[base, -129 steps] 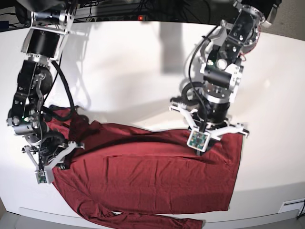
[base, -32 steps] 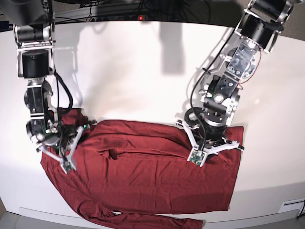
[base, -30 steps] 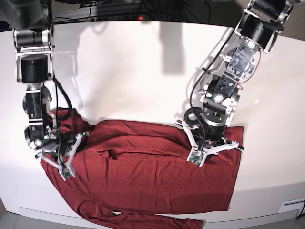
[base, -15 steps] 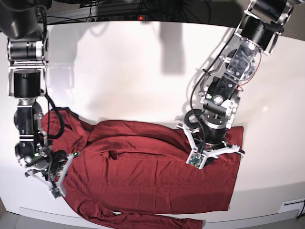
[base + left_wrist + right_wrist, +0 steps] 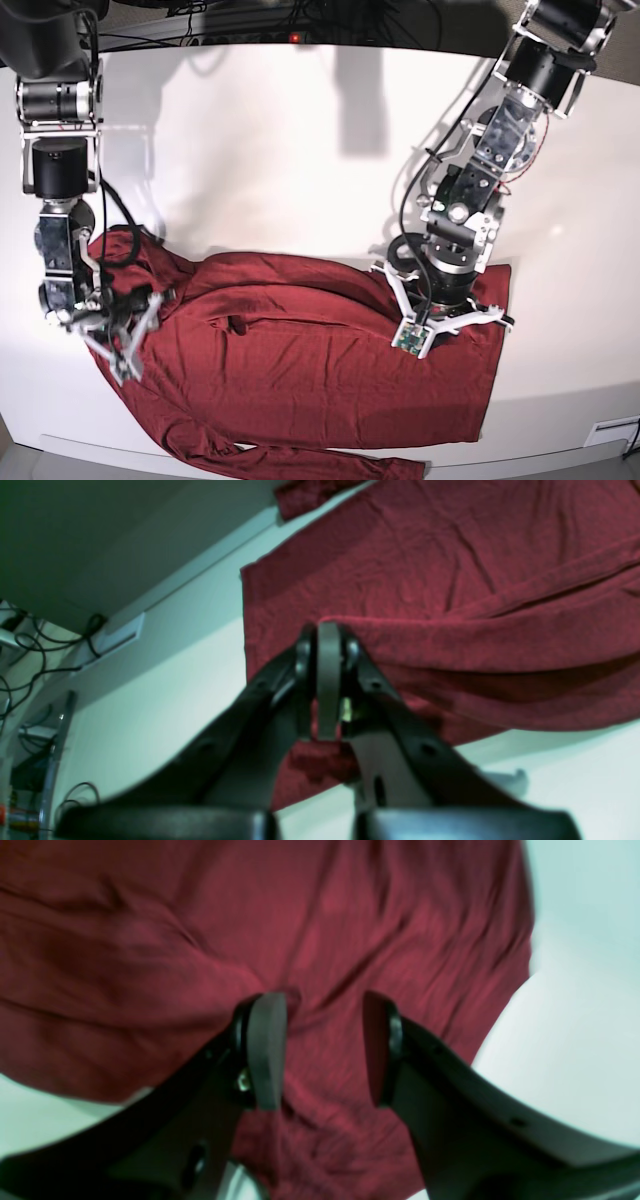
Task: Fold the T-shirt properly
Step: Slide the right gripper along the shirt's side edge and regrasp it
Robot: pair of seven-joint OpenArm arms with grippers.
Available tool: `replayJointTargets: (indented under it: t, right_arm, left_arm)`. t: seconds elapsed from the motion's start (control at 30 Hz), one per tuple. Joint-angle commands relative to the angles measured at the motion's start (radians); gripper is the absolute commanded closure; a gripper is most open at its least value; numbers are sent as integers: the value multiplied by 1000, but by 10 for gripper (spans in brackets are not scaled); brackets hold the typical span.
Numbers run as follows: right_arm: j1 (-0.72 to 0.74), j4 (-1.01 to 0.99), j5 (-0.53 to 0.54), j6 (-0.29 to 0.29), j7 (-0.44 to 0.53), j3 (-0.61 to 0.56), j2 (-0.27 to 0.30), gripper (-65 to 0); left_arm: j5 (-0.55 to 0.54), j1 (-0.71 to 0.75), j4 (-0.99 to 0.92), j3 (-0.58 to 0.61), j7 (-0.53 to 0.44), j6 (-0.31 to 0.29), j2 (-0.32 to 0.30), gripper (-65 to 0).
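While the shirt lies on the table, the left end effector is clenched, seemingly pinching its fold. The right end effector hovers spread apart above the cloth.

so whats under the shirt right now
Only the white table shows around the shirt, which lies spread on it. Whatever sits beneath the fabric is covered. The left claw is shut on a fold; the right claw hangs open above it.
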Motion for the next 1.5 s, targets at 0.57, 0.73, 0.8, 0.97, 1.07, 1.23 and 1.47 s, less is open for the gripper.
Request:
replayJointTargets:
  t: [0.57,0.73,0.8,0.97,1.07,1.23,1.47]
  right_arm:
    - [81,-108,60,7,95,6,0,-212]
    - [80,-109,63,6,88,6,-15,-192]
    - [78,-111,50,4,82,6,-29,-190]
    - [79,-149,6,-21,82,6,-64,-174]
    - [79,-151,-1,-47,77,6,-66,-78]
    - [97,-151,-6,-46,77,6,-59,0]
    - [164,-151,-45,-45,37,6,-44,0]
  left_arm:
    - [13,-24,15,-6,-27,8,0,0]
    - [13,-24,15,-6,-26,8,0,0]
    - [13,-24,15,-6,-23,8,0,0]
    - [13,-24,15,-6,-23,8,0,0]
    - [13,-24,15,-6,-23,8,0,0]
    - [14,-25,15,-6,-23,8,-1,0]
    - [18,-26,15,-6,-30,8,-1,0]
